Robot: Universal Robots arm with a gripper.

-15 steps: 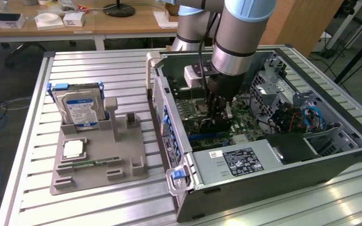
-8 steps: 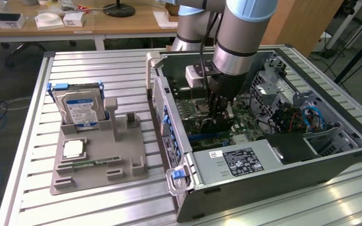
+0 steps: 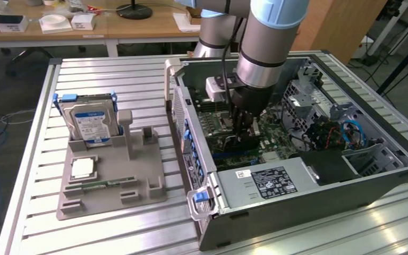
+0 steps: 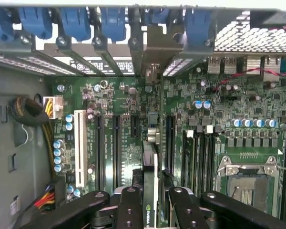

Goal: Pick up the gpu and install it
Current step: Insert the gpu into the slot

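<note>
Exterior view: we find the open computer case (image 3: 374, 159) lying on the slatted table (image 3: 119, 234), the gripper (image 3: 241, 139) reaching down inside it over the motherboard (image 3: 271, 143). Beside the case, well apart from the gripper, a grey holder (image 3: 112, 183) carries an upright hard drive (image 3: 89, 123), a processor (image 3: 82, 168) and a memory stick (image 3: 108, 184). The power supply (image 3: 268, 183) sits close in front of the gripper.

Wrist view: we see the gpu (image 4: 150, 191) edge-on between the fingers (image 4: 129, 210), which are partly closed and letting go of its two faces. It stands upright above the black expansion slots (image 4: 117, 148). Its bracket end meets the rear panel opening (image 4: 155, 52), below the blue retention clips (image 4: 76, 24). The empty processor socket (image 4: 250, 183) lies to one side, a cable bundle (image 4: 31, 112) to the other.
</note>
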